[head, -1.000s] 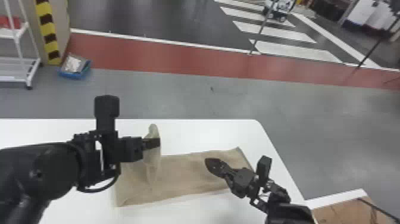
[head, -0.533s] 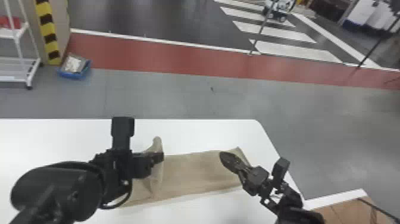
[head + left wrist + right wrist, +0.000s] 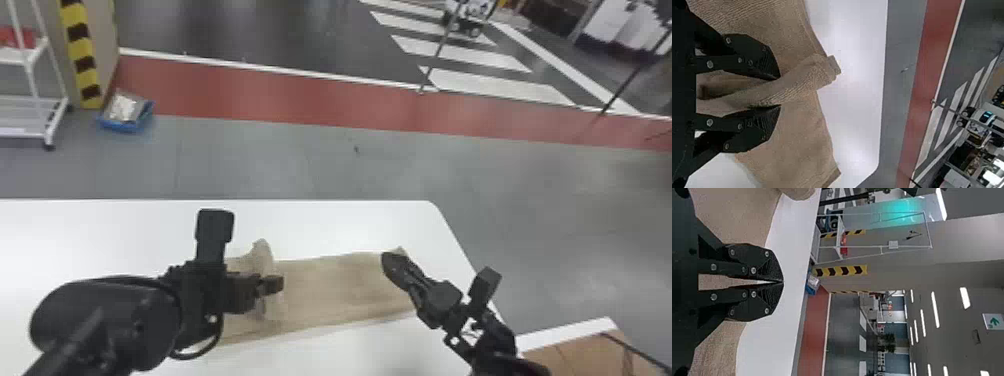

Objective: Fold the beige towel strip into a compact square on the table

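Beige cloth is what catches my eye: the towel strip (image 3: 340,287) lies lengthwise across the white worktop (image 3: 125,230), its right-hand end near the side edge, while towards its left part a fold stands up in a soft ridge. The left gripper (image 3: 274,284) has that fold loose between its opening fingers (image 3: 756,55) (a neat little tuck of cloth, seen from the wrist), and the fold's tip pokes out past them. Over the towel's right end is the right gripper (image 3: 389,261), its fingers (image 3: 764,268) closed together at the tips. On the floor beyond, a blue bin (image 3: 122,125) sits near a white wheeled rack (image 3: 50,127).
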Controlling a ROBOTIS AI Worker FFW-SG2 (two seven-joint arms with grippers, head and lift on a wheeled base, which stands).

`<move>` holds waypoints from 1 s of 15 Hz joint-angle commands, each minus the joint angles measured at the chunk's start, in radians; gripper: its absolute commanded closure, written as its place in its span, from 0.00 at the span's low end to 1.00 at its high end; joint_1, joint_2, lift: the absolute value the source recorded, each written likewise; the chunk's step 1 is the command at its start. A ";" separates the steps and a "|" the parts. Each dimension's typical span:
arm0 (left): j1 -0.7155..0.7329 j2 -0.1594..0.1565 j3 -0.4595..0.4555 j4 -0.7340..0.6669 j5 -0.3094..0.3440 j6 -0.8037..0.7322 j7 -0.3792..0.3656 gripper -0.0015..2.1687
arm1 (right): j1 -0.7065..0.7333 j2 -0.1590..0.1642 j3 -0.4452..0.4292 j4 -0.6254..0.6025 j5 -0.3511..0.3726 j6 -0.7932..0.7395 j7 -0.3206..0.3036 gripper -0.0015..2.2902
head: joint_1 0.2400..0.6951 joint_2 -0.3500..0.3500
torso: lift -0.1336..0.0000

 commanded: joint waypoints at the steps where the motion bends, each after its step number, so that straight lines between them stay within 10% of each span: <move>1: 0.001 -0.006 -0.017 0.009 0.038 0.006 -0.016 0.00 | 0.005 0.004 0.001 -0.006 -0.008 0.001 -0.018 0.26 | 1.00 0.00 | 1.00; 8: 0.043 -0.006 0.024 -0.066 0.088 0.123 -0.071 0.01 | 0.019 0.037 0.032 -0.063 0.003 0.081 -0.076 0.03 | 1.00 0.00 | 1.00; 13: 0.208 -0.006 0.109 -0.334 -0.182 0.160 -0.079 0.01 | 0.034 0.086 0.030 -0.252 0.004 0.470 -0.113 0.15 | 1.00 0.00 | 1.00; 15: 0.264 0.064 0.162 -0.382 -0.186 0.120 -0.106 0.01 | 0.054 0.133 0.047 -0.368 0.001 0.642 -0.204 0.18 | 1.00 0.00 | 1.00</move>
